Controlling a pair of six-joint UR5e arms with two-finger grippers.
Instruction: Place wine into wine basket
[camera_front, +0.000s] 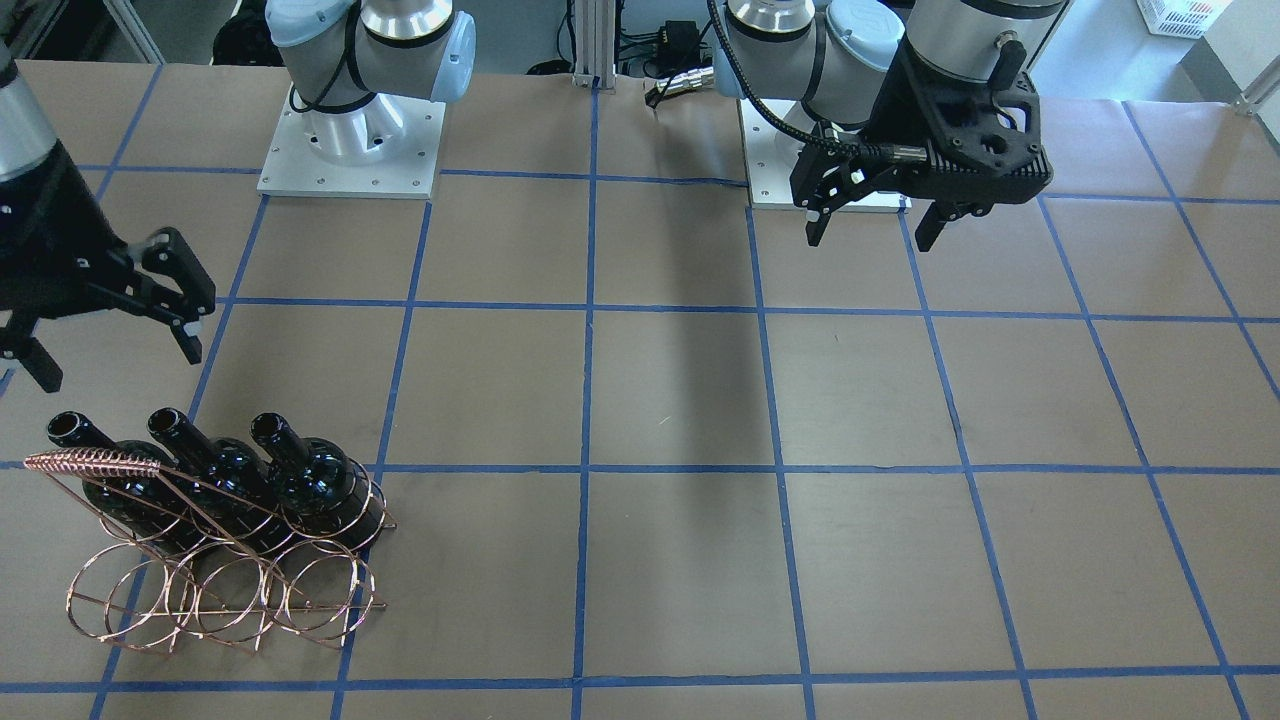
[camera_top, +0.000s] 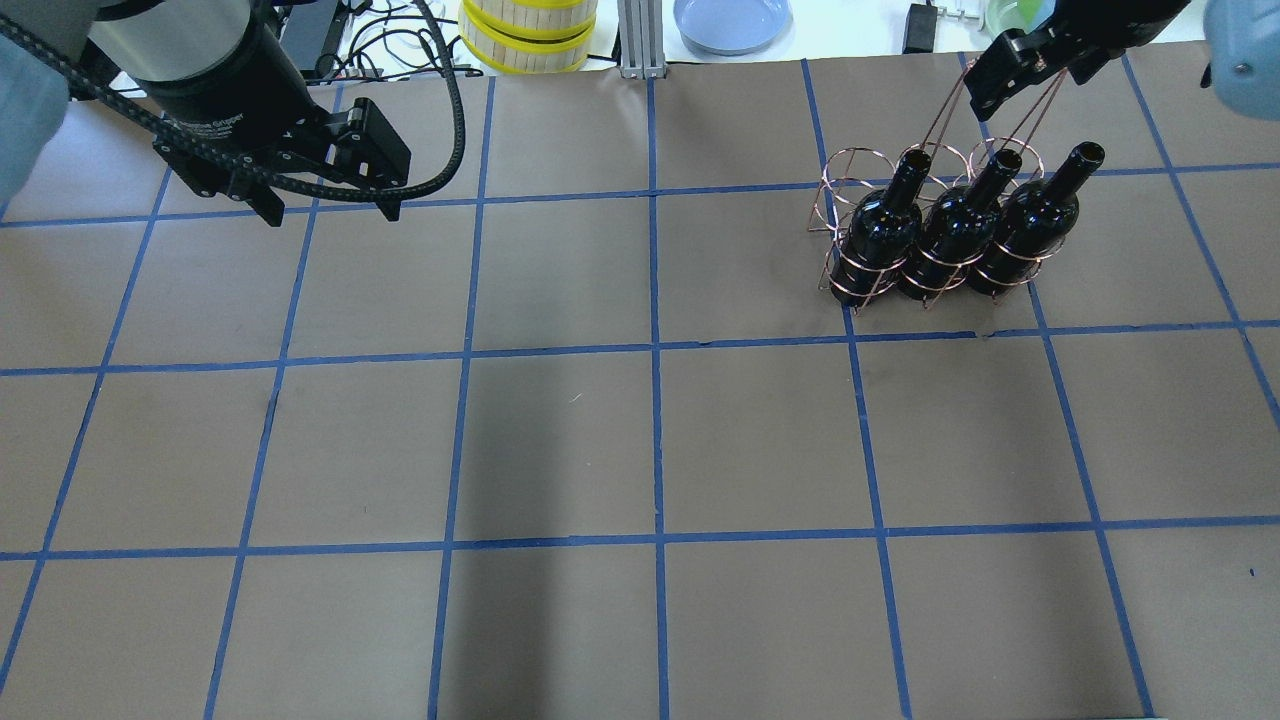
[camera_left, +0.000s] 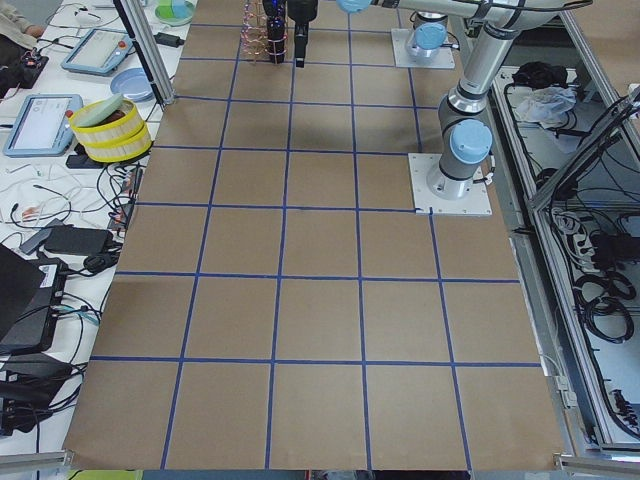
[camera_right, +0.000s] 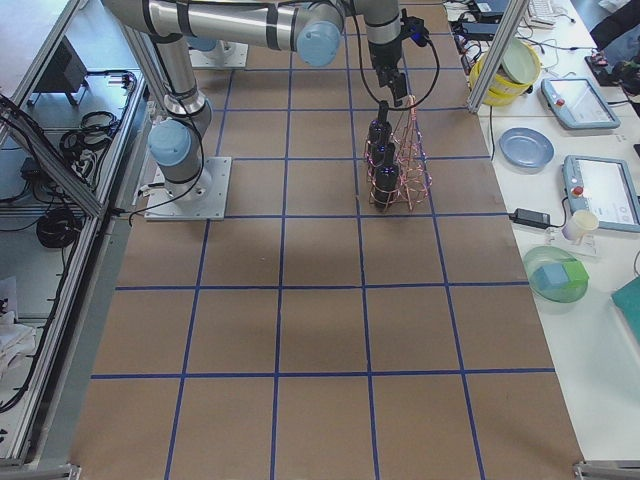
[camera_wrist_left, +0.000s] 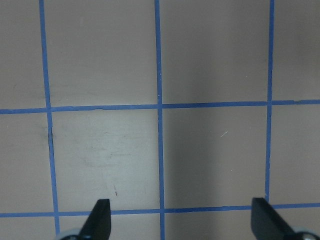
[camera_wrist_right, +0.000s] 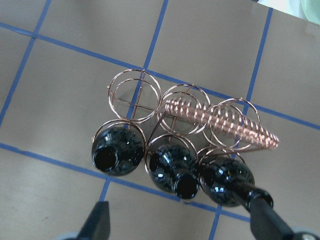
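Directly beneath the right fingers (camera_wrist_right: 98, 224) stands the wine basket (camera_wrist_right: 134, 95). All three wine bottles (camera_wrist_right: 118, 156) sit in the row of rings nearest those fingertips; the row farther off, by the handle (camera_wrist_right: 222, 122), holds nothing. The right fingers are spread wide with nothing between them, hanging above the necks. The left fingers (camera_wrist_left: 100, 221) are spread as well, empty, over bare desk (camera_top: 560, 440) and well apart from the basket.

From that, the loading looks finished, so your risks lie in getting clear. In the wrist view one bottle's neck shows right against a right finger, and I cannot tell whether they touch. If you swing sideways before lifting, that finger could catch the neck and lever the bottle over. The basket is thin wire with all its load in one row, so it would likely rock or tip rather than resist. Its handle also rises close to the fingers, and hooking it would drag the whole basket along. The bottles stand just beside one another, so one knocked bottle would strike the next, glass on glass. You would do best to lift straight up first and only then pull away.
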